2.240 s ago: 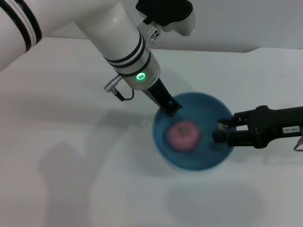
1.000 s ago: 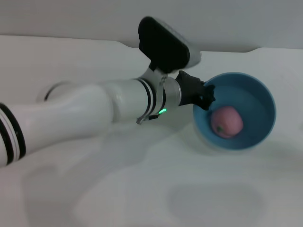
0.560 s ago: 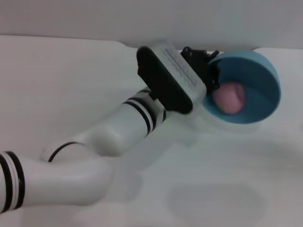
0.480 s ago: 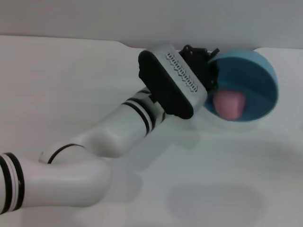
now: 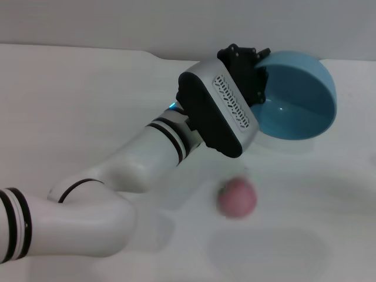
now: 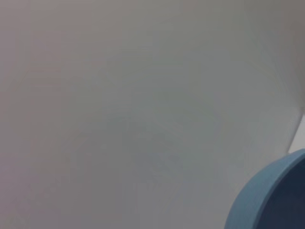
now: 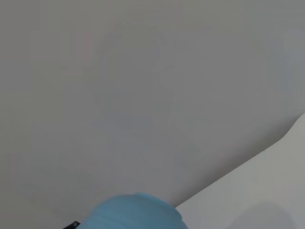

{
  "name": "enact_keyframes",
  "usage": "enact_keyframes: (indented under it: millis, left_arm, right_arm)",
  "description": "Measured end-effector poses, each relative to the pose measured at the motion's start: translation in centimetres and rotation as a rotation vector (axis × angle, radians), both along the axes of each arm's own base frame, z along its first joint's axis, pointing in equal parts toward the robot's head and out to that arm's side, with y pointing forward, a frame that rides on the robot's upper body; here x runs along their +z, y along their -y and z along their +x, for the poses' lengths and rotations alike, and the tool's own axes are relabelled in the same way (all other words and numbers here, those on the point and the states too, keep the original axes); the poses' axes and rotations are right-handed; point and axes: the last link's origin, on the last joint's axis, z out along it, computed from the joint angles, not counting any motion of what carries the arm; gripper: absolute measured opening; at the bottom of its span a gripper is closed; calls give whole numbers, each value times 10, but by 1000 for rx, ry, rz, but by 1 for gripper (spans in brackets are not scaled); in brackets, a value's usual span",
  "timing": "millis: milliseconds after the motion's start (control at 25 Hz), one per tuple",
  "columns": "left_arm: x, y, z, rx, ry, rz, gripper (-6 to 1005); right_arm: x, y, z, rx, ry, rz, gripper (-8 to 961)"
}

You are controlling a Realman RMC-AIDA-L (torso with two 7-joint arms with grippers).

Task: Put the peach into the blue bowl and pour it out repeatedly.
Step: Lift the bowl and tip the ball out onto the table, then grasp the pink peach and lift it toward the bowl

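The blue bowl is held up off the table, tipped on its side with its empty inside facing me. My left gripper is shut on its left rim, the wrist rolled over. Below it the pink peach is on the white table, blurred, apart from the bowl. A curve of the blue bowl's rim shows in the left wrist view, and the blue bowl's outside shows from afar in the right wrist view. My right gripper is out of view.
The white table spreads out on all sides, with its back edge against a grey wall. My left arm stretches across the middle of the table from the near left.
The left arm lifted the bowl and rolled it over. The peach, inside the bowl half a second ago, has dropped out onto the table. The right gripper, seen earlier by the bowl, has left the view.
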Motion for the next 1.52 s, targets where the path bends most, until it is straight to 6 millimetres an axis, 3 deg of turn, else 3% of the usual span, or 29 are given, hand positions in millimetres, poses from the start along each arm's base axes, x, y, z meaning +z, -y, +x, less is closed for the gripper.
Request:
enact_keyframes:
  millis: [200,400,560,720,1000,1160,1520]
  left_arm:
    - [2,-4,0,43,55,-15,-2]
    - [13,-29,2,210,143,-62,-2]
    - [36,-61,2,420,208,-174,-1]
    - [67,-81,-2,574,270,-312,-1]
    - [105,-88,-13,680,265,-437,-1]
    - [121,-82,-33,851,153,-501,-2]
    - [140,-69,-52,1045,37,-488,-1]
  right_arm:
    - [-1,-1,-1,7,2,-2,505]
    - [-4,-8,-13,103,35,-4,505]
    - [-17,-16,-30,290,130,13,506]
    - [-47,-27,-54,468,175,-68,509]
    - [-87,-57,-73,487,273,-260,531]
    - [-93,-63,-80,485,279,-315,553]
    - [-102,-68,-90,481,349,-468,575]
